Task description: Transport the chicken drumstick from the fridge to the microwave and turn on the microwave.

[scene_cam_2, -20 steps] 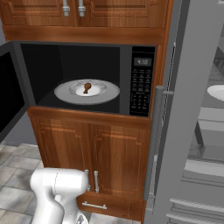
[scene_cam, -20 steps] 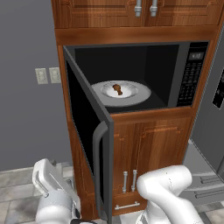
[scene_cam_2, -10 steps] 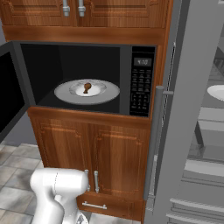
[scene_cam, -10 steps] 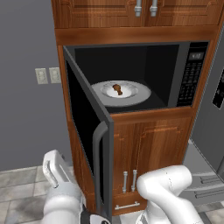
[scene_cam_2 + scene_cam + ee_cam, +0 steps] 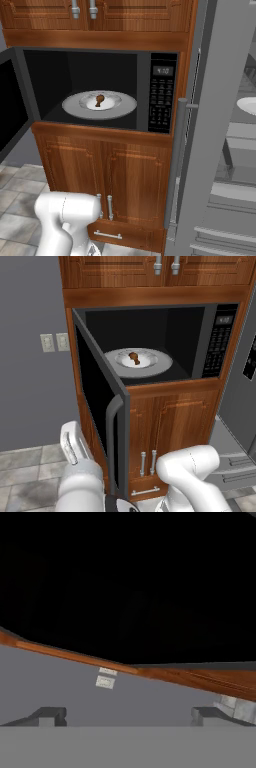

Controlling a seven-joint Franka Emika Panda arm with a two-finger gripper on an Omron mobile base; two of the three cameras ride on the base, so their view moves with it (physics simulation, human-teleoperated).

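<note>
drumstick: chicken drumstick (image 5: 134,358) already on the turntable inside the microwave (image 5: 165,95) | door (image 5: 102,406): swung wide open, hanging left | tool (image 5: 127,716): fingers apart, empty, low behind the door, so push it shut next

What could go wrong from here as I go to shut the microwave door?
1. The microwave door stands wide open with the arm low beside it; a push near the hinge might barely swing it.
2. The open hand faces the dark door panel at a tilt, so a finger could catch its edge.
3. The chicken drumstick lies loose on the turntable; a slam might roll it.
</note>
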